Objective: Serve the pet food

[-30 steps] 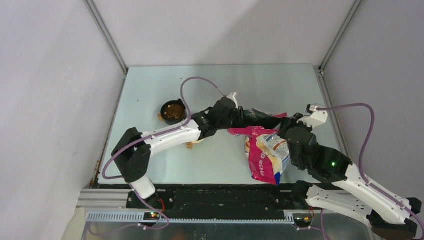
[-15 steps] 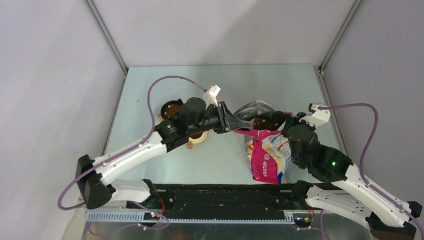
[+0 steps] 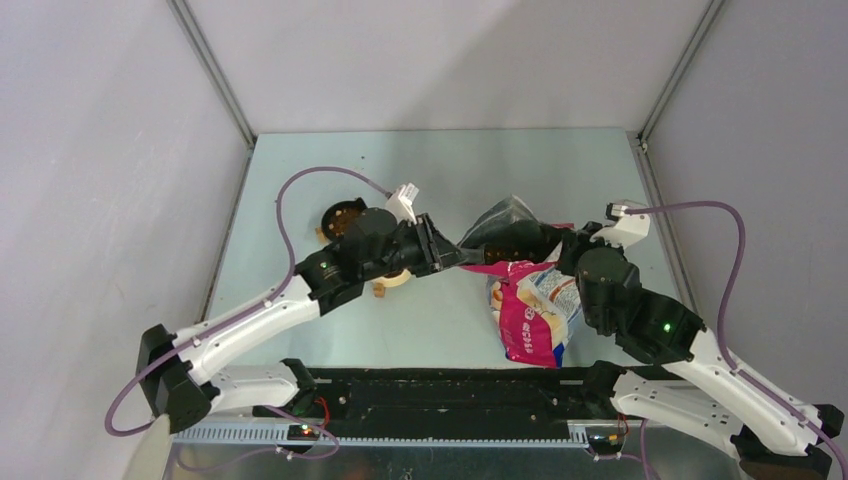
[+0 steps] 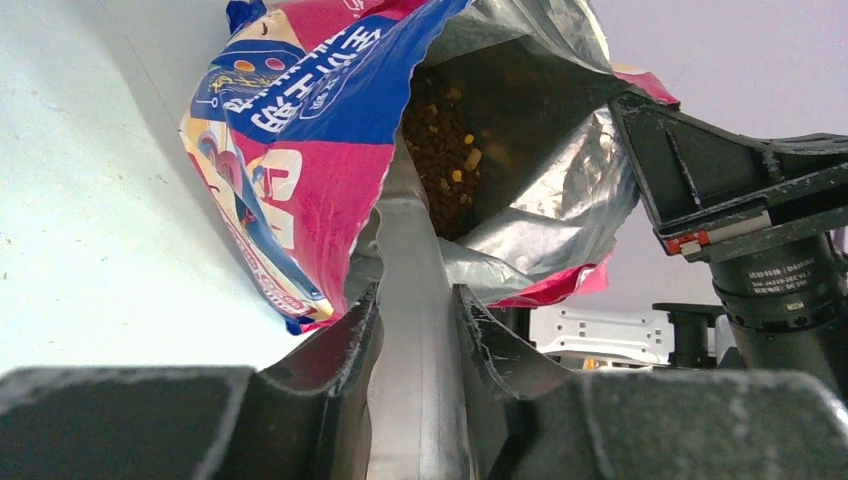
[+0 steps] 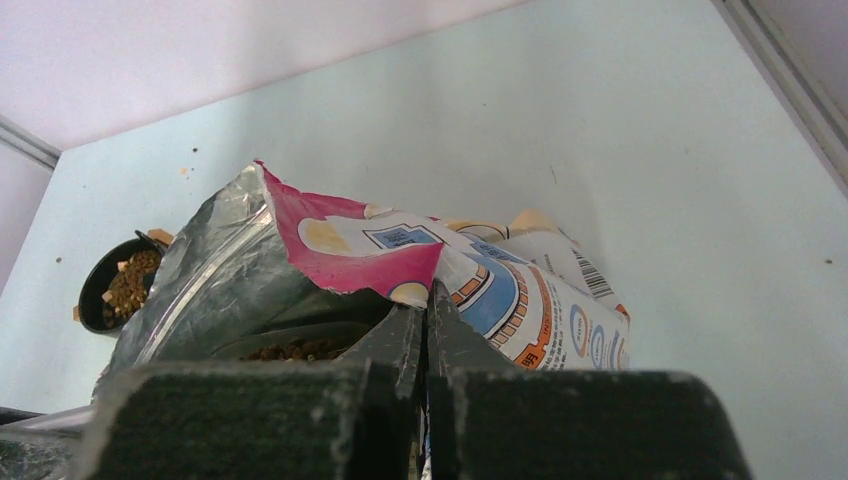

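My left gripper [image 3: 448, 254] is shut on the handle of the clear scoop [image 4: 412, 260], whose front end reaches into the open mouth of the pink-and-blue bag [image 3: 535, 320]. Pet food [image 4: 440, 150] lies as dark brown kibble inside the bag's silver lining. My right gripper [image 5: 427, 300] is shut on the bag's torn pink top edge and holds the mouth up. In the top view the right gripper [image 3: 545, 245] stands just right of the scoop. A black bowl [image 3: 345, 218] at the back left holds some kibble [image 5: 130, 283].
A small tan object [image 3: 395, 281] lies on the pale table [image 3: 450, 330] under my left forearm. Grey walls close in the table at the back and on both sides. The black rail [image 3: 440, 390] runs along the near edge.
My left gripper has drawn back to the left out of the bag, with the scoop still held, and the left arm has swung higher and leftward. The right gripper keeps its hold on the bag.
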Tool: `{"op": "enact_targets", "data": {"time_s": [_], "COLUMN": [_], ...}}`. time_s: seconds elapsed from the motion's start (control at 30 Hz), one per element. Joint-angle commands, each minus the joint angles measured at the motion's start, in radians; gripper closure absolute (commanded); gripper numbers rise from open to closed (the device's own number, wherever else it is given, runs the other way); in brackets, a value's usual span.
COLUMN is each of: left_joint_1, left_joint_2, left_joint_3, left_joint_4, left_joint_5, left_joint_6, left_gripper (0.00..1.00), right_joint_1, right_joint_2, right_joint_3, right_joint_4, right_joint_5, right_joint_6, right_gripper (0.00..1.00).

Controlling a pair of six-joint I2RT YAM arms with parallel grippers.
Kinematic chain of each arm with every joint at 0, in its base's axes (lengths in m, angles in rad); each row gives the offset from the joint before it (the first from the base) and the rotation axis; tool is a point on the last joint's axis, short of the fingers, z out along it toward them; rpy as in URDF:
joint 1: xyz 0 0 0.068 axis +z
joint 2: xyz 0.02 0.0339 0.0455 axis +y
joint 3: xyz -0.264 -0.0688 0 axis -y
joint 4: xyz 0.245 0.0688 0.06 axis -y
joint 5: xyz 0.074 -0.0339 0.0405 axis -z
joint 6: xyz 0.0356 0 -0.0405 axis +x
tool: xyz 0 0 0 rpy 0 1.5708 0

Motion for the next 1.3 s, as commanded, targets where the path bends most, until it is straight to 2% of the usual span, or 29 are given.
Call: {"op": "enact_targets", "data": {"time_s": [0.0,0.43,0.73,1.0,1.27], "left_joint_1": [0.013,0.035,0.041,0.044,0.044], "left_joint_2": [-0.081,-0.245,-0.228,-0.215,-0.171], "left_joint_3": [-0.050,-0.178,-0.222,-0.229,-0.244], "left_joint_4": [0.065,0.158,0.360,0.412,0.505], "left_joint_5": [0.009,-0.046,-0.005,-0.060,-0.024], "left_joint_6": [-0.020,-0.067,-0.125,-0.183,-0.229], "left_gripper": [1.00,1.00,1.00,1.00,1.00], "right_joint_1": [-0.001,-0.001,0.000,0.001,0.001], "right_joint_2": [-0.025,-0.042,-0.052,-0.044,-0.035], "right_joint_3": [0.005,0.005,0.005,0.005,0.004], "right_joint_4": [0.122,0.099,0.104,0.122,0.122], "right_joint_5": [-0.036,-0.067,-0.092,-0.109,-0.115], "right_joint_6": [-0.032,-0.017,-0.017,-0.022,-0.014], "right_gripper": [1.00,1.00,1.00,1.00,1.00]}}
